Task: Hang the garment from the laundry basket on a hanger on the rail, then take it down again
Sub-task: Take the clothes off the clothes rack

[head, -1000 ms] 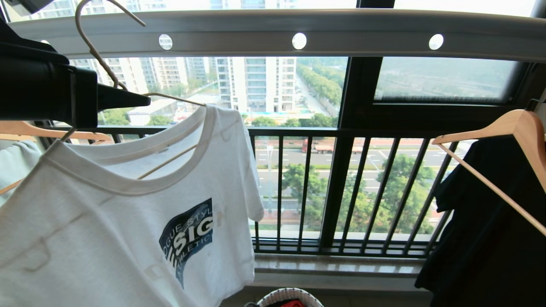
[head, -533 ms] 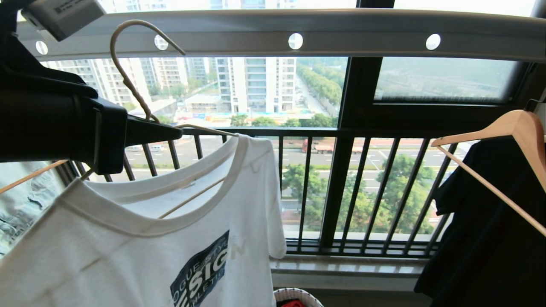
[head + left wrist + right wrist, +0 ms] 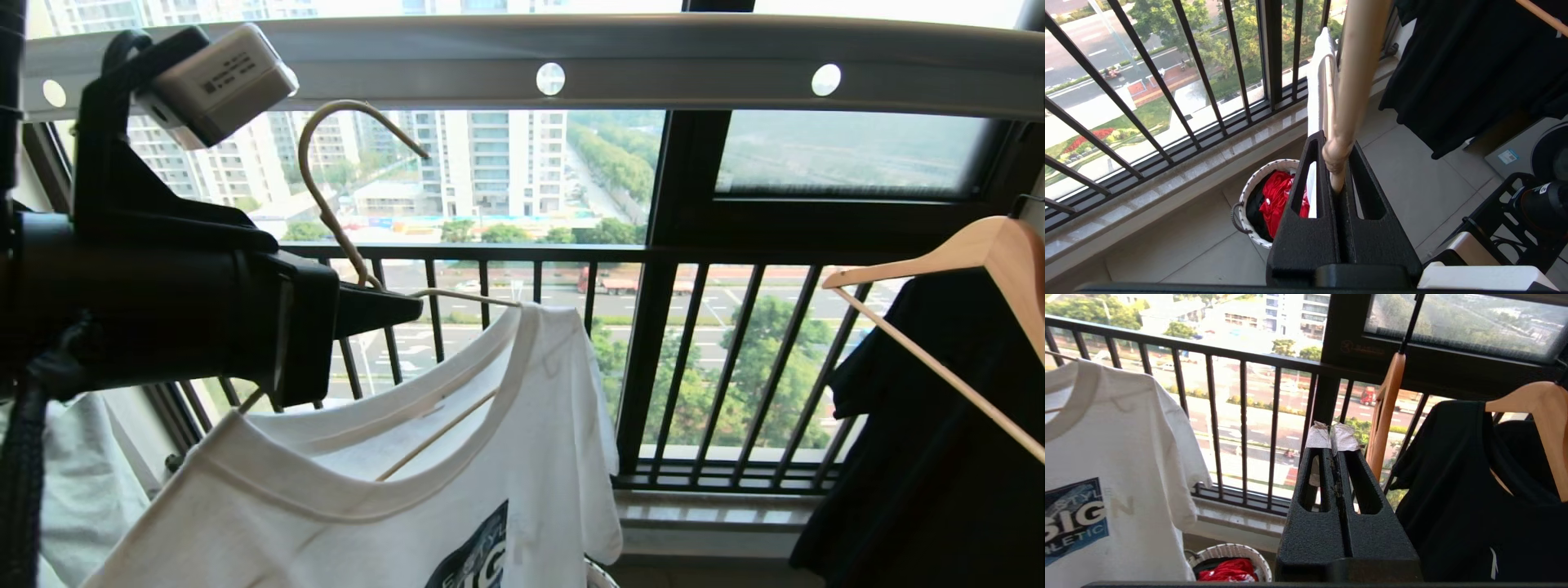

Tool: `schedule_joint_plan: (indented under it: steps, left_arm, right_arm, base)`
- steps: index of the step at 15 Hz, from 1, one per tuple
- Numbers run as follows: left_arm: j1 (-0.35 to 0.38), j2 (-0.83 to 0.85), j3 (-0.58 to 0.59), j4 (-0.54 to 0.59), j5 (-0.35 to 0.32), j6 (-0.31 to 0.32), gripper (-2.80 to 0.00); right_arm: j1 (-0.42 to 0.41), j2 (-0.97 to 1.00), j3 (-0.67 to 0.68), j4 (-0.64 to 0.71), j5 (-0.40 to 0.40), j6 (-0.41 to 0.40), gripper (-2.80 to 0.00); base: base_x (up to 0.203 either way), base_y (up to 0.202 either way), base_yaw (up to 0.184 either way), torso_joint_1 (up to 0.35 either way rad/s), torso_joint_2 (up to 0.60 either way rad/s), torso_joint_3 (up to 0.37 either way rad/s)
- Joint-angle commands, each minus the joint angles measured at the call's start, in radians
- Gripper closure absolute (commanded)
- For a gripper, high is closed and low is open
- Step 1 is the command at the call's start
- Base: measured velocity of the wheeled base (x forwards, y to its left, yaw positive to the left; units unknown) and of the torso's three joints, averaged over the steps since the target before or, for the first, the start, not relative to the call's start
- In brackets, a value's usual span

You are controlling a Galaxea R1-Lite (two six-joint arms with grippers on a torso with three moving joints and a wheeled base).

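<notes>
Two grippers show, both w/ fingers pressed together. Left gripper (image 3: 400, 308) is nearest in the head view, big black body filling the left side, pinching the hanger (image 3: 347, 237) at the base of its neck; in the left wrist view the twisted neck sits squeezed between the two black fingers (image 3: 1306, 212). The hook is clear of the rail (image 3: 653, 57), hanging in air below it, not over it. The garment (image 3: 392, 498) is on the hanger, collar draped round the wire, one sleeve out toward the window; only the top edge of its dark blue logo (image 3: 478, 555) shows at the bottom edge of the head view. Right wrist view shows the logo fuller, tee to one side.

Right gripper (image 3: 1333, 443) appears only in its own wrist view: fingers together, nothing between them, bits of white tape on the tips; it points at the window bars, betw. the tee and the black garment (image 3: 922, 457).

Lower down, the laundry basket (image 3: 1249, 192) stands on the floor tiles just inside the sill, w/ red and dark cloth in it.

Right of the head view, the black garment hangs on a wooden hanger (image 3: 980, 253). Beyond everything, the dark window railing (image 3: 645, 367), then road, trees and tower blocks outside.
</notes>
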Motion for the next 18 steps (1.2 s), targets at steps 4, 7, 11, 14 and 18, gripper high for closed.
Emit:
schedule_joint_plan:
  steps: [4, 7, 11, 14, 18]
  left_arm:
    - [-0.007, 0.028, 0.221, -0.272, 0.060, -0.013, 0.00]
    - [-0.007, 0.051, 0.246, -0.343, 0.064, -0.012, 0.00]
    - [-0.006, 0.156, 0.249, -0.390, 0.066, -0.014, 0.00]
    - [-0.008, 0.243, 0.252, -0.504, 0.106, -0.010, 0.00]
    - [-0.005, 0.278, 0.246, -0.516, 0.138, -0.014, 0.00]
  right_arm:
    - [0.015, 0.387, -0.502, 0.256, 0.119, 0.006, 0.00]
    - [0.097, 0.519, -0.495, 0.318, 0.225, 0.026, 0.00]
    - [0.339, 0.697, -0.487, 0.247, 0.204, 0.075, 0.00]
    - [0.421, 0.789, -0.419, 0.171, 0.147, 0.208, 0.00]
    - [0.428, 0.827, -0.146, -0.209, 0.141, 0.289, 0.00]
  base:
    - [0.000, 0.000, 0.000, 0.000, 0.00, 0.000]
    - [0.000, 0.000, 0.000, 0.000, 0.00, 0.000]
    - [0.000, 0.000, 0.000, 0.000, 0.00, 0.000]
    - [0.000, 0.000, 0.000, 0.000, 0.00, 0.000]
    - [0.000, 0.000, 0.000, 0.000, 0.00, 0.000]
